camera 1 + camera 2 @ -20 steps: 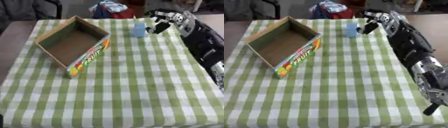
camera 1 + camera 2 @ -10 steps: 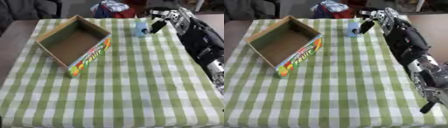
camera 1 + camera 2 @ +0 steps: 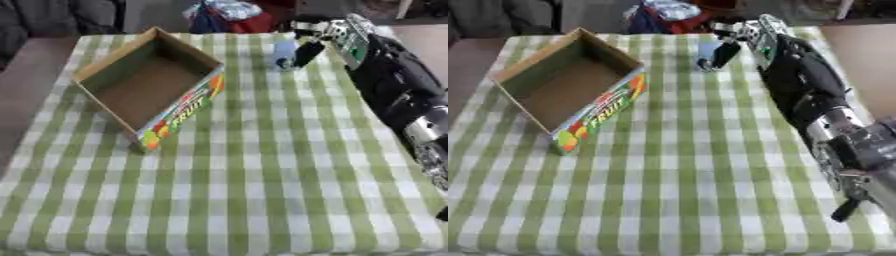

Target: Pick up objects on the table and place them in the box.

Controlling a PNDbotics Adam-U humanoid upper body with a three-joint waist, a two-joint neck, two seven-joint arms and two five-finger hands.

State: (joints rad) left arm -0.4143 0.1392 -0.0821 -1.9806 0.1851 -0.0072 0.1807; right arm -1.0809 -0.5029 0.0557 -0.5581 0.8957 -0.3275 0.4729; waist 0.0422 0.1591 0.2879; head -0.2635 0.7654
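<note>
My right hand (image 3: 308,44) is open beside the small pale-blue object (image 3: 283,52) at the far side of the table (image 3: 262,175). It looks light and stiff, maybe slippery, so I'll hold its sides. The box (image 3: 140,87) sits well to the hand's left, nearer me.

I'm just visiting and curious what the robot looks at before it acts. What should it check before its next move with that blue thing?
1. Robot hand at the light blue object: ok, right beside it.
2. Fingers closed round it: not yet.
3. Object upright on the checked tablecloth: ok.
4. Cardboard fruit box open and empty: ok.
5. Path from object to box free of things: ok.
6. Left robot hand: not in view.
</note>
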